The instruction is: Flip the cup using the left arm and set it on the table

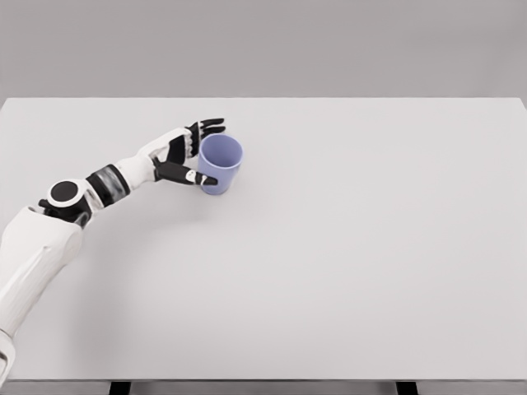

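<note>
Plain white table [346,271] fills most of the view, w/ a grey wall behind and dark legs just showing at the bottom edge. Blue cup [220,164] is mouth up but still tilted a little, left of centre, toward the far side. Left hand [188,155] reaches in from lower left; fingers [207,126] are spread around the cup's left side, thumb across its front, upper fingers by the rim. Actual contact: can't tell.
</note>
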Robot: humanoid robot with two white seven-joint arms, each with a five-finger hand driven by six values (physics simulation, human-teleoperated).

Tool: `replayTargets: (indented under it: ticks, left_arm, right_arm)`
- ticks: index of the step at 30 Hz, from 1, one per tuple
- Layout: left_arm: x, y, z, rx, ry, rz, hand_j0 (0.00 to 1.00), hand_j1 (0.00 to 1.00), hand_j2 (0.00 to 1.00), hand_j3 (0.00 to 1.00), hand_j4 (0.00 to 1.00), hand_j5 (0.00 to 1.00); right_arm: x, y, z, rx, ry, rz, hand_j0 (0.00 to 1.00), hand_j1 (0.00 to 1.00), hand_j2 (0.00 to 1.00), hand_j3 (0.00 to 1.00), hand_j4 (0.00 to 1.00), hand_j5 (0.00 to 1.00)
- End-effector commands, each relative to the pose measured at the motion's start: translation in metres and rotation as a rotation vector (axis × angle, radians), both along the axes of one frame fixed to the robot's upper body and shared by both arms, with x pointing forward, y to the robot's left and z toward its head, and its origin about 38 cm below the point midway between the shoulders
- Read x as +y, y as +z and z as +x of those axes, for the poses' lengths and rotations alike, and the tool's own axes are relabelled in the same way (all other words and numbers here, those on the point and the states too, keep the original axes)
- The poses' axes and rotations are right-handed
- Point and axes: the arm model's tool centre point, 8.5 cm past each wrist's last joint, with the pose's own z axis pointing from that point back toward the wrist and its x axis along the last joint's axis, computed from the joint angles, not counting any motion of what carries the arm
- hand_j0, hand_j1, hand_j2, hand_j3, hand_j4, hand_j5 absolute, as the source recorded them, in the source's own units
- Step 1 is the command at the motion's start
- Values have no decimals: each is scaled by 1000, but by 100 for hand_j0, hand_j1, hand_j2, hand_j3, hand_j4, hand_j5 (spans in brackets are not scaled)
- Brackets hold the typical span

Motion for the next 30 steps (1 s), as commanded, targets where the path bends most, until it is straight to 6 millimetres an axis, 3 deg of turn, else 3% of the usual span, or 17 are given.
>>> replayTargets:
  ticks: [1, 20, 30]
  left_arm:
    - [10, 4, 1, -8, 18, -1, 100, 100, 100, 100, 100, 100]
    - [11, 11, 2, -25, 18, -14, 100, 100, 100, 100, 100, 100]
    - [19, 34, 5, -77, 13, -17, 100, 100, 100, 100, 100, 100]
  right_arm:
    - [0, 0, 0, 0, 0, 0, 100, 100, 100, 100, 100, 100]
    - [0, 0, -1, 1, 0, 0, 100, 100, 100, 100, 100, 100]
    - [0, 0, 0, 0, 0, 0, 100, 100, 100, 100, 100, 100]
